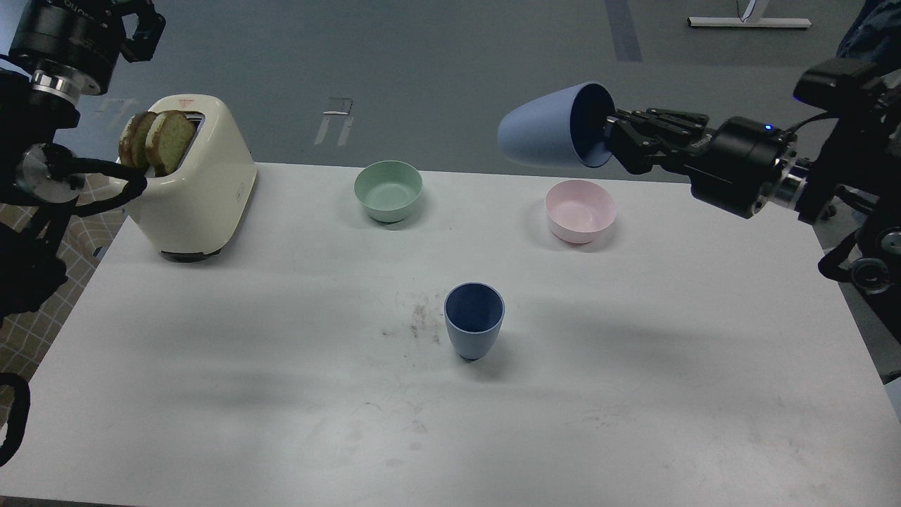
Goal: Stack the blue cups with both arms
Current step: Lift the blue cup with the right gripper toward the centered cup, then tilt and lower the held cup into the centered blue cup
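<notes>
One blue cup (pixel 474 320) stands upright on the white table (pixel 281 366), near its middle. My right gripper (pixel 614 141) is shut on the rim of the second blue cup (pixel 542 130) and holds it on its side, high in the air, base pointing left, above and left of the pink bowl (pixel 580 210). My left gripper (pixel 141 28) is raised at the top left, above the toaster, and partly cut off by the frame edge; I cannot tell its fingers apart.
A cream toaster (pixel 200 190) with two bread slices (pixel 155 141) stands at the table's back left. A mint-green bowl (pixel 388 190) sits at the back centre. A chair (pixel 869 176) stands beyond the table's right edge.
</notes>
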